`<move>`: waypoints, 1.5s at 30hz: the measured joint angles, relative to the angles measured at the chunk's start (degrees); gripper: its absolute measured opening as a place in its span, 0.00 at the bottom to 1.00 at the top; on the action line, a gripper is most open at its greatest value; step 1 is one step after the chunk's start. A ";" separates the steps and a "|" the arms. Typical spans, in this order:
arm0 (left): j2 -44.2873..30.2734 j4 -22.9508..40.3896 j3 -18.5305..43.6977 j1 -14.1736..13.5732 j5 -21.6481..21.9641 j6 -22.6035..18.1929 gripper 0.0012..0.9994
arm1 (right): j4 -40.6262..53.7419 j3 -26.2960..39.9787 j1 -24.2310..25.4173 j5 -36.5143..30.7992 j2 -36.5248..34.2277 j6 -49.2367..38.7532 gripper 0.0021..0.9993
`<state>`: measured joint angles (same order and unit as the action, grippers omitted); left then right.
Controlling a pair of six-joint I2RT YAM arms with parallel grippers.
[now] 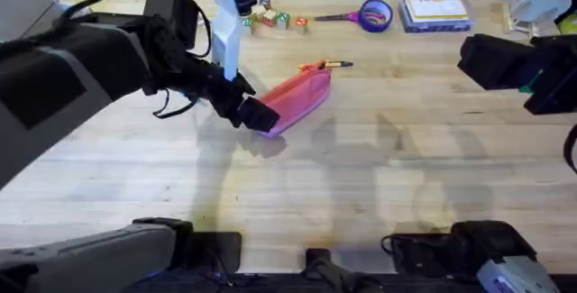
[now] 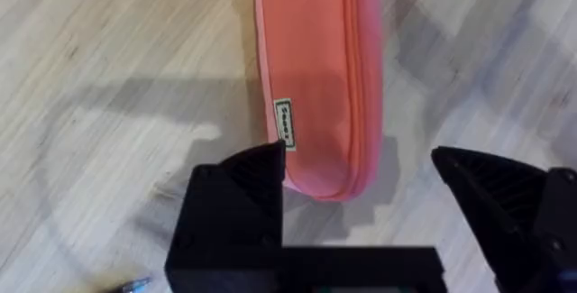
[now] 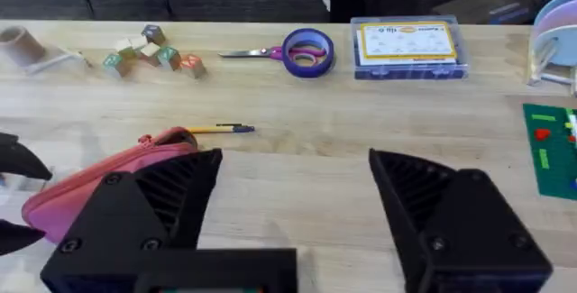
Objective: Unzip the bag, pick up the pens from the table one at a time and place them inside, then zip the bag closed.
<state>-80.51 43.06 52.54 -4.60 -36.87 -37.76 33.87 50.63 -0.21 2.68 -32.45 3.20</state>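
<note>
Bench (image 1: 379, 176): light butcher-block; you had the task's things lying left of centre on it.

Left arm: reached in from the lower left, its gripper (image 2: 374, 180) at the bag's near end. Fingers (image 2: 243, 194) stood apart, one on each side of that end, the fabric just ahead of them and between them, not yet clamped as far as you could judge.

Right arm: its gripper (image 3: 293, 194) held back at the right side, well apart from the bag. Fingers (image 3: 162, 198) stood wide apart, empty.

Bag (image 1: 297, 99): pink, flat on the bench, long axis running diagonally from the left gripper up and away towards the right. Zipper seam along one long edge; you could not tell whether it was open.

Pen (image 1: 332, 64): orange-yellow with a dark end, lying crosswise at the bag's far end, touching or just beside it.

Judgement: the left arm was much the nearer; you would work from the near end along the bag's length.
</note>
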 joint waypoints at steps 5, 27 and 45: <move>0.00 0.67 0.00 -0.02 0.88 0.00 0.99 | 0.00 0.00 0.00 0.00 0.00 0.01 1.00; 0.00 -0.84 0.00 -0.02 2.15 0.02 0.99 | 0.00 0.00 0.00 0.00 -0.02 0.00 1.00; -5.06 -2.01 0.00 -0.02 2.26 0.08 0.23 | 0.02 0.00 0.00 0.00 -0.01 0.01 1.00</move>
<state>-85.57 41.05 52.53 -4.62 -34.61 -37.68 33.89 50.63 -0.21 2.68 -32.46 3.21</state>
